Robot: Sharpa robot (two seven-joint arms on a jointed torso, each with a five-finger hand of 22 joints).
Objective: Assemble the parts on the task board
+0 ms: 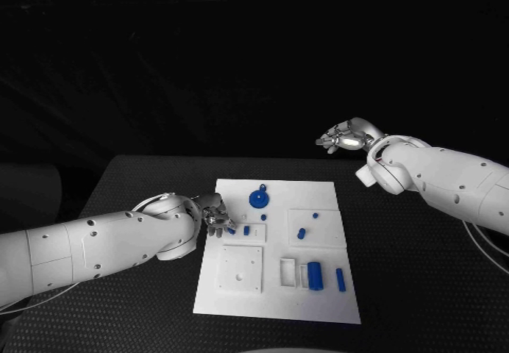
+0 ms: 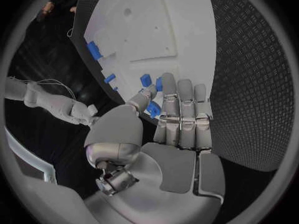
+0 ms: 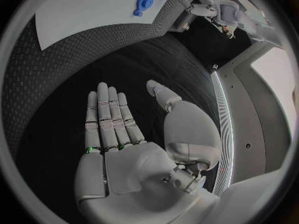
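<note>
The white task board [image 1: 278, 294] lies in the middle of the table. My left hand [image 1: 216, 216] hovers at the board's left edge and pinches a small blue part [image 2: 154, 109] between thumb and fingers [image 2: 181, 109]. Close beside it a small blue peg [image 1: 246, 230] stands in a recess. A round blue part [image 1: 259, 198] lies near the board's far edge, also seen as a round blue part [image 3: 144, 0] on the board [image 3: 87, 10]. My right hand [image 1: 345, 136] hangs raised beyond the board's far right corner, its fingers [image 3: 109, 119] straight and apart, holding nothing.
More blue parts sit on the board: two small ones [image 1: 301, 233] on the right panel, and a thick cylinder [image 1: 315, 276] and a slim one [image 1: 340, 279] near the front right. A white square block [image 1: 242, 269] lies at the front left. Black textured table [image 1: 424, 294] surrounds the board.
</note>
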